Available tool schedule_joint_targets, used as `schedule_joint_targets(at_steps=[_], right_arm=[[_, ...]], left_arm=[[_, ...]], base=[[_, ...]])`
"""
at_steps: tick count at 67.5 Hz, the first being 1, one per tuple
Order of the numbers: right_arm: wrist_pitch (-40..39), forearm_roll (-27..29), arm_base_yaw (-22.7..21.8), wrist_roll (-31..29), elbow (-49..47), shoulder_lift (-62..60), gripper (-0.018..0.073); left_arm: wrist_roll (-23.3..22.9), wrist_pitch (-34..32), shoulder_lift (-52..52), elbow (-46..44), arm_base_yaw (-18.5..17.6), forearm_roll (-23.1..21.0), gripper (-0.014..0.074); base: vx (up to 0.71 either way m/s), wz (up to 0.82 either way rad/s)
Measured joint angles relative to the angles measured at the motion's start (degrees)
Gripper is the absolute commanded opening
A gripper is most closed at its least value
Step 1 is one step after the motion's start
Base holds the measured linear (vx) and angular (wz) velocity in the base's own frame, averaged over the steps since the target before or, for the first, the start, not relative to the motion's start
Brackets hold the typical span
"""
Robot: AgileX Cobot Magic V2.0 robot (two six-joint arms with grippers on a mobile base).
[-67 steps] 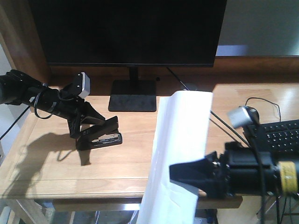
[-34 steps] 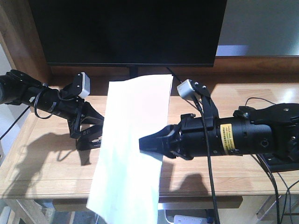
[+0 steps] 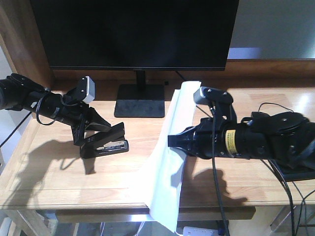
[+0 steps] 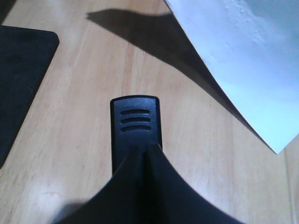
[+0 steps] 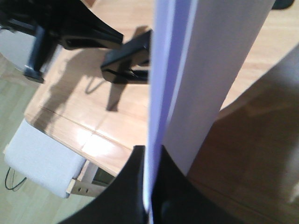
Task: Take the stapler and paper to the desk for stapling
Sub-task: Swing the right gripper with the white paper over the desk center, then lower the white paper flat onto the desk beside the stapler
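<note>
The black stapler (image 3: 107, 141) rests on the light-wood desk (image 3: 59, 172), left of centre, its top arm raised. My left gripper (image 3: 93, 132) is shut on its rear; in the left wrist view the fingertips meet over the stapler (image 4: 135, 119). The white paper (image 3: 170, 162) hangs almost edge-on and curled, from near the monitor stand down past the desk's front edge. My right gripper (image 3: 173, 141) is shut on its right edge, above the desk. The right wrist view shows the paper (image 5: 205, 56) pinched in that gripper (image 5: 150, 156), with the stapler (image 5: 131, 60) behind it.
A large black monitor (image 3: 138, 34) stands at the back on a square base (image 3: 139, 101). A cable (image 3: 275, 105) and a dark keyboard (image 3: 300, 172) lie at the right. A white box (image 5: 42, 158) sits below the desk's front edge.
The right gripper swung the paper from the right to in front of the stapler, then back right; the sheet now stands edge-on. The left gripper and stapler have not moved.
</note>
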Motion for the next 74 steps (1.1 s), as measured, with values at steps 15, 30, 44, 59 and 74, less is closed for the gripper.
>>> schedule_joint_targets(at_steps=[15,30,44,59,74], right_arm=[[0.03,0.0,0.0,0.0,0.0,3.52,-0.0002],[-0.87,0.0,0.0,0.0,-0.12,4.69,-0.0002],[-4.76,0.0,0.0,0.0,-0.28,7.29,-0.0002],[-5.27,3.21,0.0,0.0,-0.28,11.42,-0.0002],[-3.99,5.78,0.0,0.06,-0.35,12.2,-0.0002]], left_arm=[[0.0,0.0,0.0,0.0,0.0,0.0,-0.0006],[0.0,0.0,0.0,0.0,0.0,0.0,-0.0006],[0.0,0.02,0.0,0.0,0.0,0.0,-0.0006],[0.0,0.02,0.0,0.0,0.0,0.0,-0.0006],[0.0,0.02,0.0,0.0,0.0,0.0,-0.0006]], base=[[0.0,0.0],[0.0,0.0],[0.0,0.0],[0.0,0.0],[0.0,0.0]])
